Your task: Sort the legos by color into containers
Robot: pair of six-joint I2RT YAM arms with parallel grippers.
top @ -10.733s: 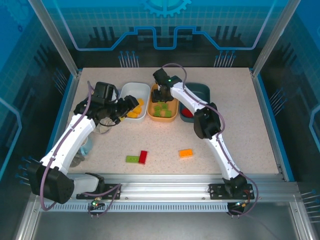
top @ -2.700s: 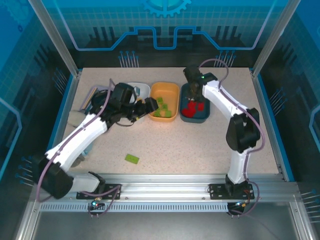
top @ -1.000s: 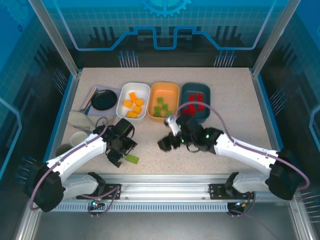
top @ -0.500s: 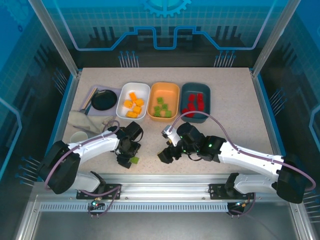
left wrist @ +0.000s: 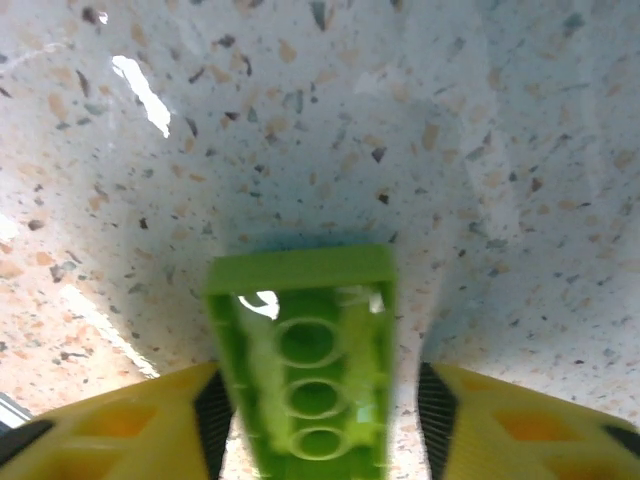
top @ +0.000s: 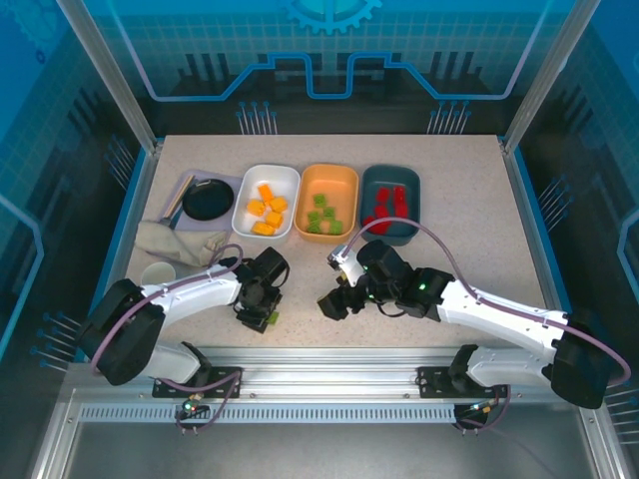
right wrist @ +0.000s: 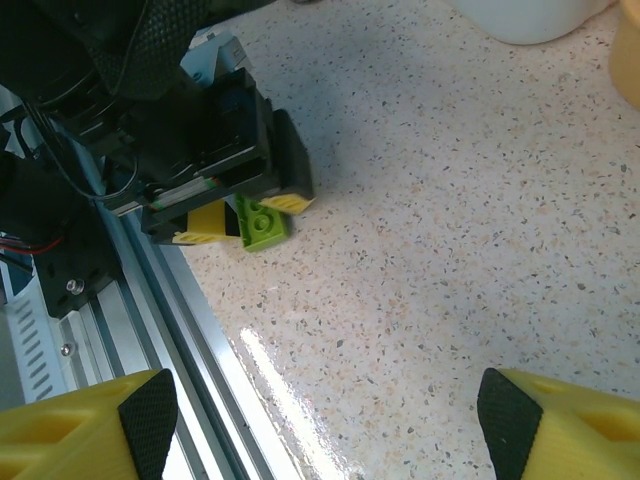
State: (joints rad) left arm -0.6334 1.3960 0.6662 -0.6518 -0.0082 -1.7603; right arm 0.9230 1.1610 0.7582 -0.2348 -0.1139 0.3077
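All but one light green plastic brick [left wrist: 305,385] lay sorted in the three shallow plastic tubs [top: 334,183]. Near the front edge, the left gripper [top: 260,316] straddled it, not yet pinching. The right gripper [top: 334,302] gaped empty.

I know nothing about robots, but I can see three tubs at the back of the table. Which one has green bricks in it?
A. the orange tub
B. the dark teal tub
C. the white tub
A: the green bricks lie in the orange tub, the middle one of the three in the top view.
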